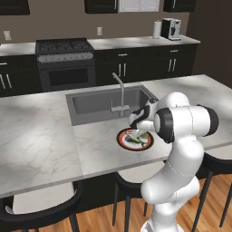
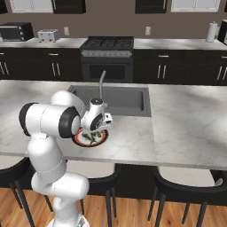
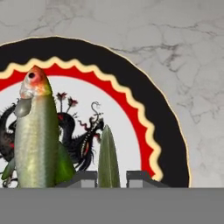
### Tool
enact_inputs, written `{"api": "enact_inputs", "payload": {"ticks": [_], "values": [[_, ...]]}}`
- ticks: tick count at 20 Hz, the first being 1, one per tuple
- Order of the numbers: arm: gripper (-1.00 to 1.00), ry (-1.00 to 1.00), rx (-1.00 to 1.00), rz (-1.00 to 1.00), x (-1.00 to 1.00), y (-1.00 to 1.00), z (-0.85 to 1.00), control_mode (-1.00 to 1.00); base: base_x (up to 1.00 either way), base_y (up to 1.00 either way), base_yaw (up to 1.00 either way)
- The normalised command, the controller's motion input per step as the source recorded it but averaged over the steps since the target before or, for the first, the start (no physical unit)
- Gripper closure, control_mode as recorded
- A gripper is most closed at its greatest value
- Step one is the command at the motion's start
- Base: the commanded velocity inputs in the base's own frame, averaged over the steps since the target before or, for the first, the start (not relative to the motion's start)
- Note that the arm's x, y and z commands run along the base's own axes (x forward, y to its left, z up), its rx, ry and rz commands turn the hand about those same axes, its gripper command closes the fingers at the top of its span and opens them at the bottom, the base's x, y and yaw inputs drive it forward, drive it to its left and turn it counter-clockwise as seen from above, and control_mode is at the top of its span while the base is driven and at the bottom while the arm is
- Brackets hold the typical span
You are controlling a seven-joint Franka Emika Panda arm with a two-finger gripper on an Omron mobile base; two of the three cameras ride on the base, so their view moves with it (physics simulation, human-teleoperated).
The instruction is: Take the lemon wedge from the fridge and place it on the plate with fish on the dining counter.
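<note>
Long marbled counter (image 1: 41, 136) with inset sink (image 1: 104, 103). Near its front edge, plate with fish (image 3: 144, 113), greenish fish (image 3: 37, 135) lying on the white centre. Claw (image 3: 111, 178) low over plate, tips slightly parted either side of lemon wedge (image 3: 108, 157); whether still gripping, cannot tell. Likely light, soft, slick; best pinched across flat sides.

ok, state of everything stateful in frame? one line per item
gripper: over the plate, jaws a little apart, lemon wedge between the tips
lemon wedge: upright sliver above the plate's white centre; released or not, cannot tell
fish: lying on the plate
plate: flat on the dining counter, in front of the sink
faucet: no water visible
</note>
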Motion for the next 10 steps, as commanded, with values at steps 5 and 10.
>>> {"api": "enact_inputs", "payload": {"ticks": [5,10], "values": [[-1.00,0.00,0.00,0.00,0.00,0.01,0.20,-1.00,0.00,0.00,0.00],[-1.00,-0.02,0.00,0.00,-0.63,0.13,0.94,-1.00,0.00,0.00,0.00]]}}
